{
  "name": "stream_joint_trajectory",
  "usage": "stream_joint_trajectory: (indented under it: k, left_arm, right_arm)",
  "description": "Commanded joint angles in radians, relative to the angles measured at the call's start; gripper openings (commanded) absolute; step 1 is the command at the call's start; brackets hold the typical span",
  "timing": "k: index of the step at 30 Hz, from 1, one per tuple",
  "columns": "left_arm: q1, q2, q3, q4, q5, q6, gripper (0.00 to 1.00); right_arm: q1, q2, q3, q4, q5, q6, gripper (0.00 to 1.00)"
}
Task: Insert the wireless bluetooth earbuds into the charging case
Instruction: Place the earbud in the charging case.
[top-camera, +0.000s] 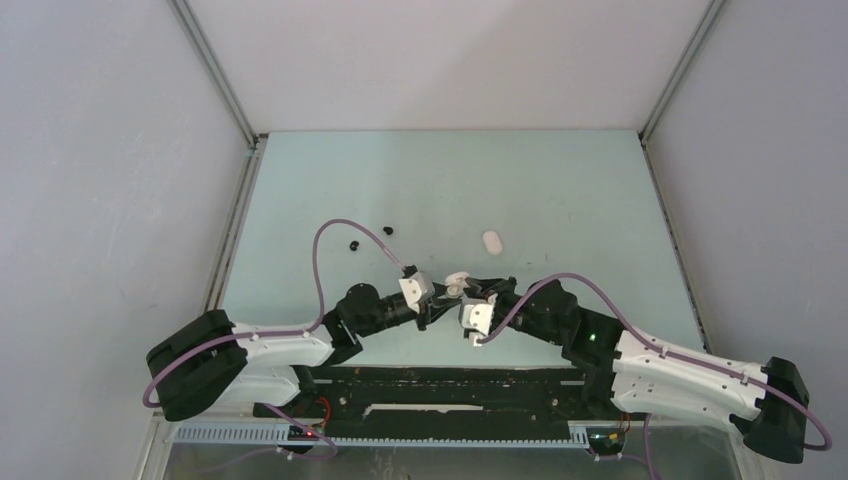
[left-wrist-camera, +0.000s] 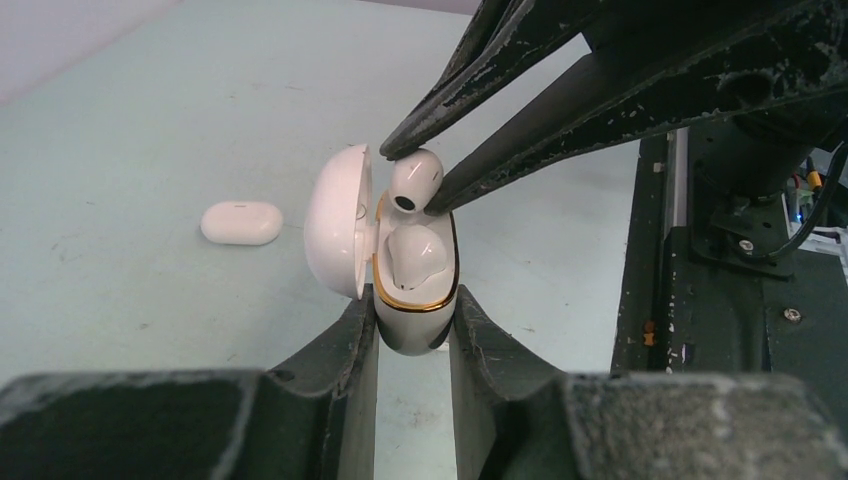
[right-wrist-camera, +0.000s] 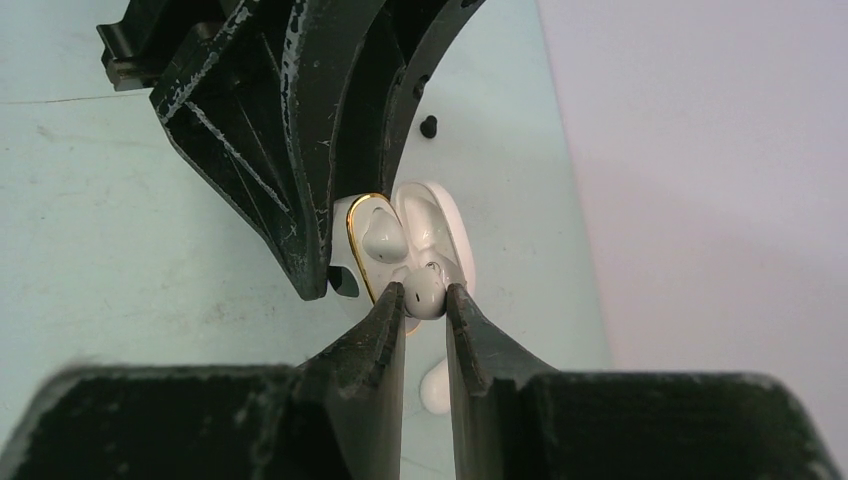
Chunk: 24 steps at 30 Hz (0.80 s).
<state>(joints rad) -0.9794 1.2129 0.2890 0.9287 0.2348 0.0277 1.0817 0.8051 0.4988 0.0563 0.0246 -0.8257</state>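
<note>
My left gripper (left-wrist-camera: 414, 312) is shut on the lower body of an open white charging case (left-wrist-camera: 417, 318) with a gold rim, its lid (left-wrist-camera: 338, 220) swung to the left. One white earbud (left-wrist-camera: 412, 255) sits in the case. My right gripper (right-wrist-camera: 425, 300) is shut on a second white earbud (right-wrist-camera: 426, 292), held at the case's upper opening and touching it; it also shows in the left wrist view (left-wrist-camera: 415, 178). In the top view the two grippers, left (top-camera: 440, 300) and right (top-camera: 470, 293), meet at the case (top-camera: 456, 284) near the table's front middle.
A closed white case (top-camera: 492, 241) lies on the table behind the grippers, also in the left wrist view (left-wrist-camera: 241, 222). Two black earbuds (top-camera: 353, 244) (top-camera: 388, 230) lie to the back left. A small white rounded thing (right-wrist-camera: 437, 388) lies on the table under my right fingers.
</note>
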Motion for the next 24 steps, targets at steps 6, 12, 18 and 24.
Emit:
stream_joint_trajectory:
  k: [6,12,18,24]
  left_arm:
    - [-0.010,-0.017,0.007,0.074,0.015,0.025,0.00]
    - [-0.010,-0.007,0.015,0.070,0.027,0.019,0.00]
    - [-0.010,0.000,0.018,0.070,0.033,0.014,0.00]
    - [-0.010,0.008,0.020,0.070,0.044,0.015,0.00]
  right_arm:
    - [-0.032,-0.027,0.139,-0.192,-0.039,0.060,0.26]
    - [-0.023,-0.102,0.191,-0.322,-0.118,0.063,0.38]
    - [-0.032,-0.097,0.195,-0.328,-0.107,0.077,0.42]
    - [-0.141,-0.053,0.288,-0.433,-0.257,0.149,0.76]
